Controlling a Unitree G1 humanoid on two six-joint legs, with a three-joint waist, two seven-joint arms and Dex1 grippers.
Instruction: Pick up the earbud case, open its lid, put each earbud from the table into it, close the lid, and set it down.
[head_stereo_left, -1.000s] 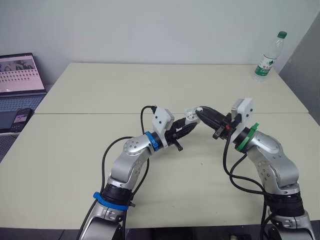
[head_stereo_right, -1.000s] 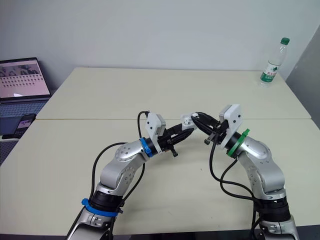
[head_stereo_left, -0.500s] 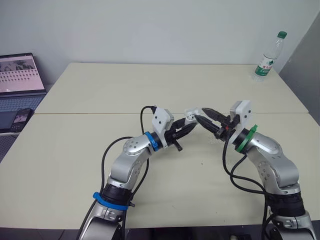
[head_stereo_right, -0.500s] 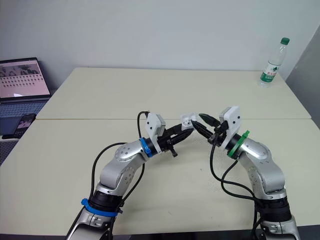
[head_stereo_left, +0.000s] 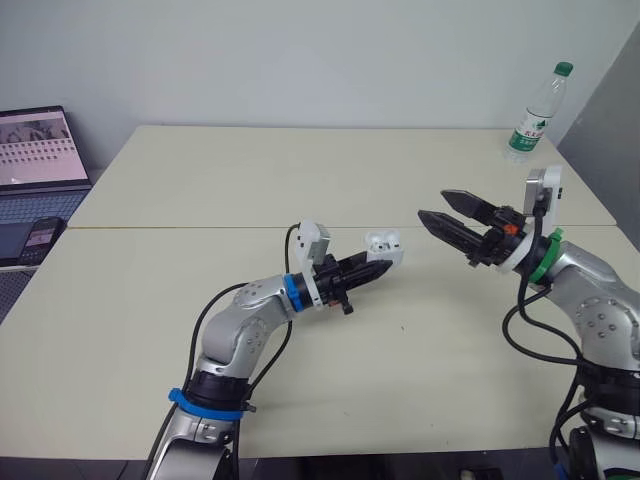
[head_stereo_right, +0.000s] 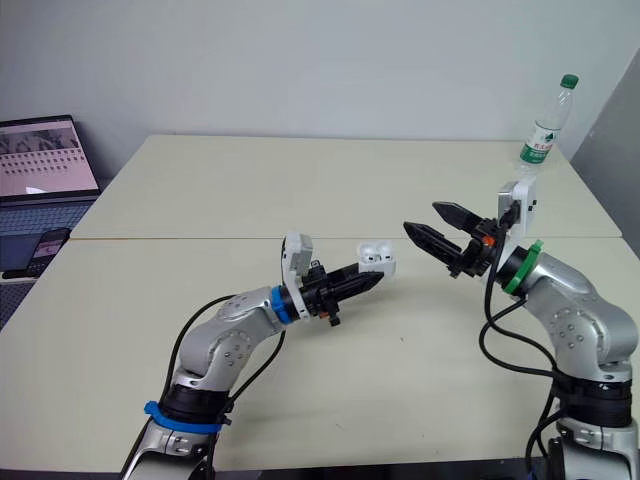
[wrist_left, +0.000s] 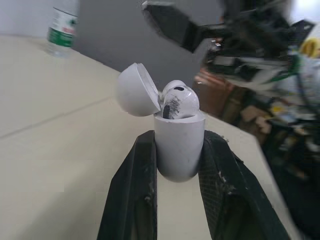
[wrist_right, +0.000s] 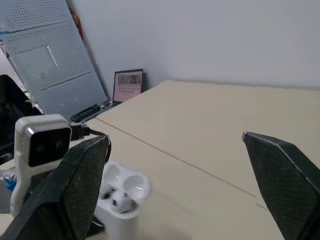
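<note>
**Open case held above the table, right pincer standing off**

Over the pale table (head_stereo_left: 200, 180), your left gripper (head_stereo_left: 380, 266) pinches the earbud case (head_stereo_left: 383, 245) by the two flat sides of its lower body. It holds the case upright, clear of the surface. Your right gripper (head_stereo_left: 432, 204) hangs well apart to the case's right, with its jaws spread wide and empty. The lid (wrist_left: 134, 90) is swung back on its hinge, and an earbud (wrist_left: 177, 97) sits in its well; the right wrist view suggests two. Treat the case as light, hard and slick, because the rounded shell could twist or squirt out of a two-finger pinch. Keep the hold low, below the lid seam. I'd close it with a gentle push on the lid's dome, directed toward the hinge side's opposite edge.
</note>
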